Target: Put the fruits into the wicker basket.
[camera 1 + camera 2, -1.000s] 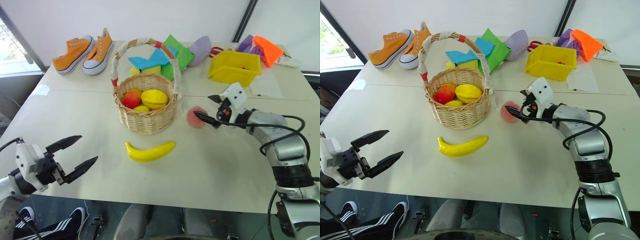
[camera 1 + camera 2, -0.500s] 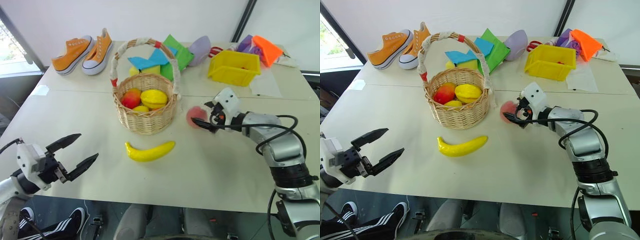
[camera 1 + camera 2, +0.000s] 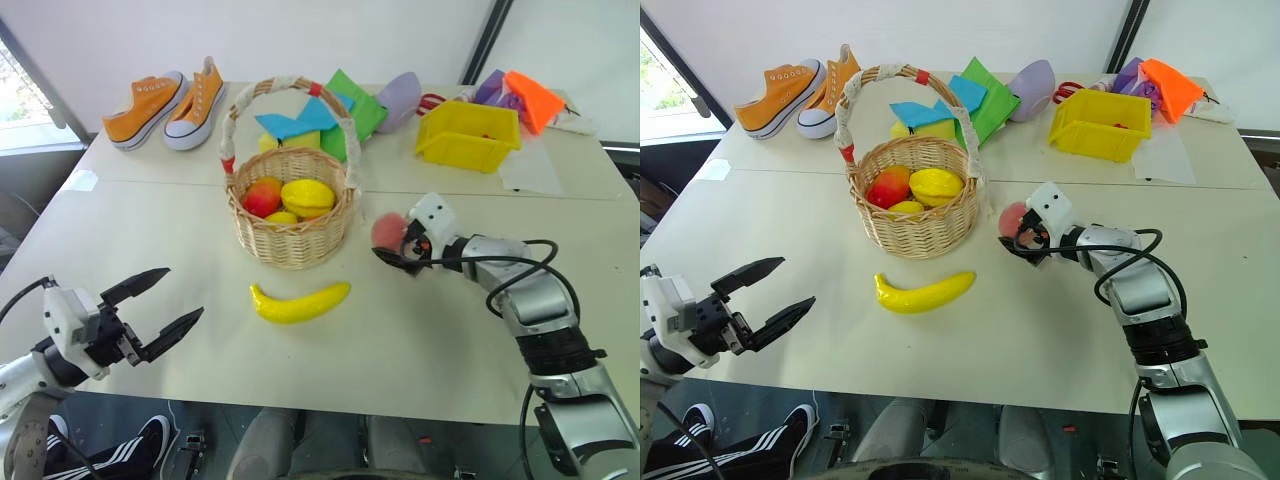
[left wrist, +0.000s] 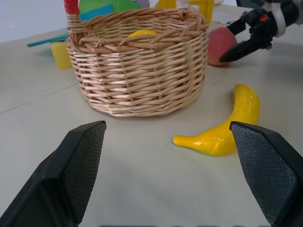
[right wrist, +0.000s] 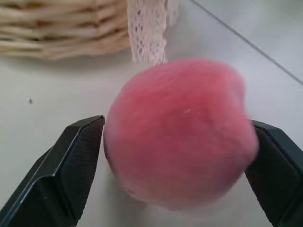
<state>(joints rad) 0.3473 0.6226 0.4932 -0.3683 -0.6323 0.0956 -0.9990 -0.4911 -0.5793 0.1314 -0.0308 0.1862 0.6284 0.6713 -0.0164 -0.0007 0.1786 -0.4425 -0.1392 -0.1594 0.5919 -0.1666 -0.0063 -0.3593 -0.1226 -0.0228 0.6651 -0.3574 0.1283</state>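
Round tan woven wicker basket (image 3: 290, 215) already holds several fruits; curved yellow banana (image 3: 300, 301) and round pink-red peach (image 5: 180, 135) remain on the table. Our right gripper (image 3: 1016, 240) brackets the peach, fingers wide either side, not yet clamped. Our left gripper (image 3: 160, 310) stands wide open, empty, banana well beyond its tips. The basket's lace-wrapped handle post (image 5: 149, 28) hangs just past the peach

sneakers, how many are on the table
2: both orange sneakers sit side by side at the table's far left corner, behind and left of the wicker basket: one on the outside, the other nearer the basket.
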